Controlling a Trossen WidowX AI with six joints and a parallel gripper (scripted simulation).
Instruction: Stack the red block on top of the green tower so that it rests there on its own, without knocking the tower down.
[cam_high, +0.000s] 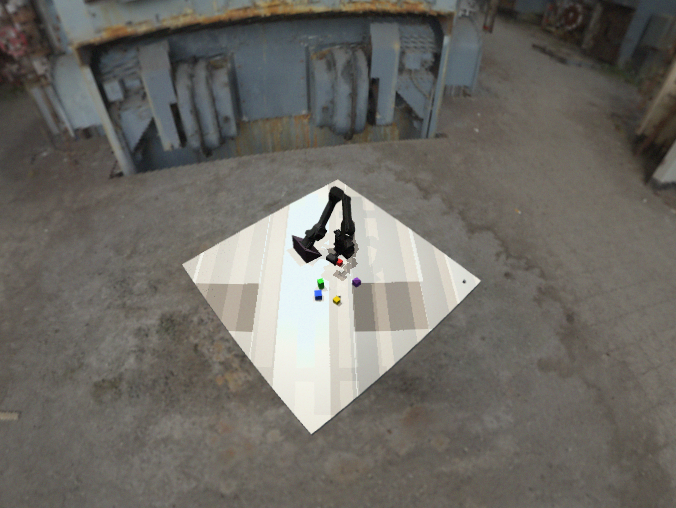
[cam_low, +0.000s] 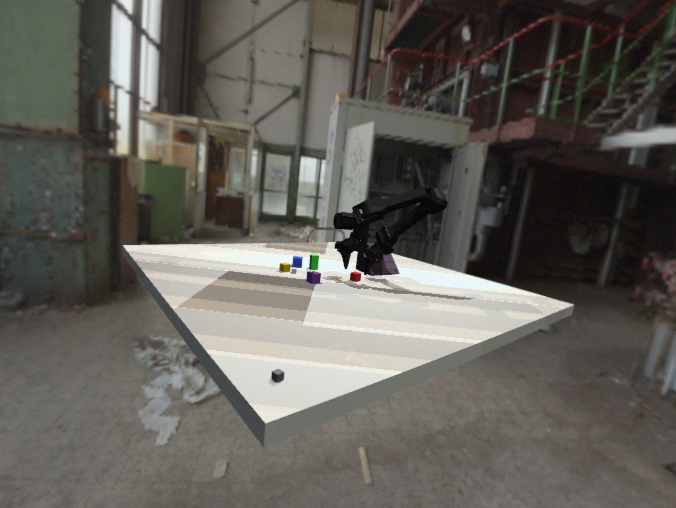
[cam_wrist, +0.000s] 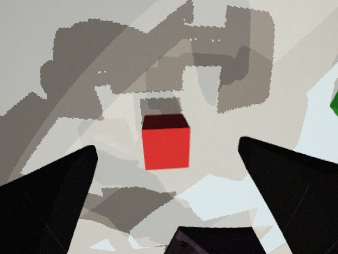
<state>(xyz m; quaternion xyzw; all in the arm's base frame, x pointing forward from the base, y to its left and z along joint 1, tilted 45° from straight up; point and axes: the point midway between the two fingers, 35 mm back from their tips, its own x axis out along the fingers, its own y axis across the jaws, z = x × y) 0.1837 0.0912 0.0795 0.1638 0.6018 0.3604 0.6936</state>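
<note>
The red block sits on the table near the arm's base. My gripper is open and empty, pointing down a little above the red block. In the wrist view the block appears between the two fingertips, about midway, with space on both sides. The green tower stands upright, away from the gripper. Only a sliver of green shows at the right edge of the wrist view.
A blue block is close to the green tower. A yellow block, a small pale cube and a purple block lie around it. A small dark cube is near a far corner.
</note>
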